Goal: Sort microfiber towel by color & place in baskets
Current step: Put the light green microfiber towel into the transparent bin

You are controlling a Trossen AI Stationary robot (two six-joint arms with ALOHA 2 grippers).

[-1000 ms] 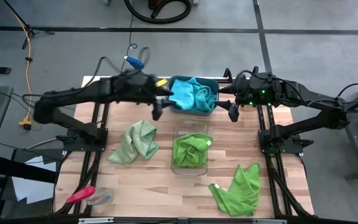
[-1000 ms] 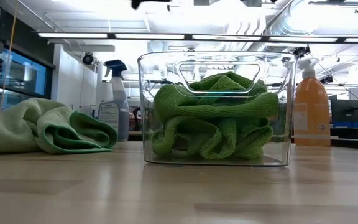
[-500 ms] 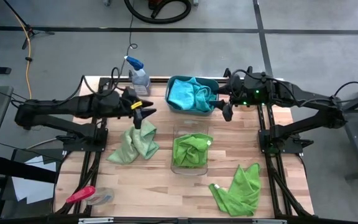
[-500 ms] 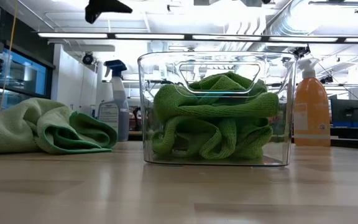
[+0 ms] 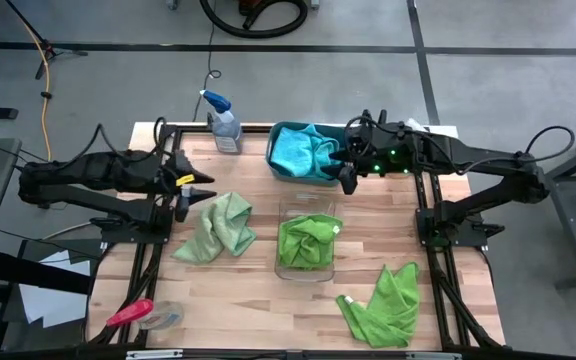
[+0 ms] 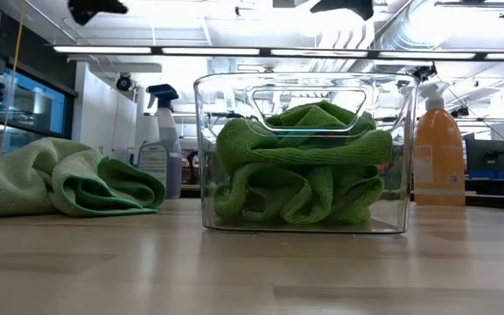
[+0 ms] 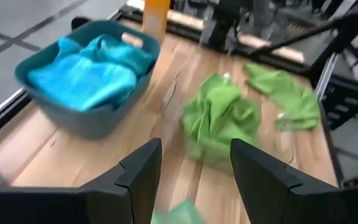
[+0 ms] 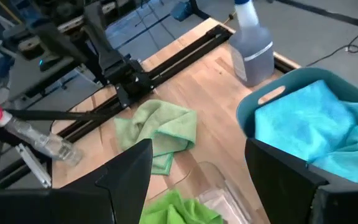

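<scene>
Turquoise towels fill the teal basket at the table's far middle. A lime green towel is bunched inside the clear basket in front of it. One loose green towel lies crumpled on the table to the left, and another is spread at the near right. My left gripper hangs open in the air just left of the left towel. My right gripper hangs open above the teal basket's right rim, empty as well.
A spray bottle stands at the far edge left of the teal basket. An orange bottle stands behind the clear basket on the right. A red-handled tool lies at the near left corner. Bare wood lies between the clear basket and the near edge.
My left gripper has drawn back from the teal basket's left rim toward the table's left and near side, sinking a little, and stays open. My right gripper has edged left toward the teal basket's right rim and rolled about its own axis. The towels have not moved.
</scene>
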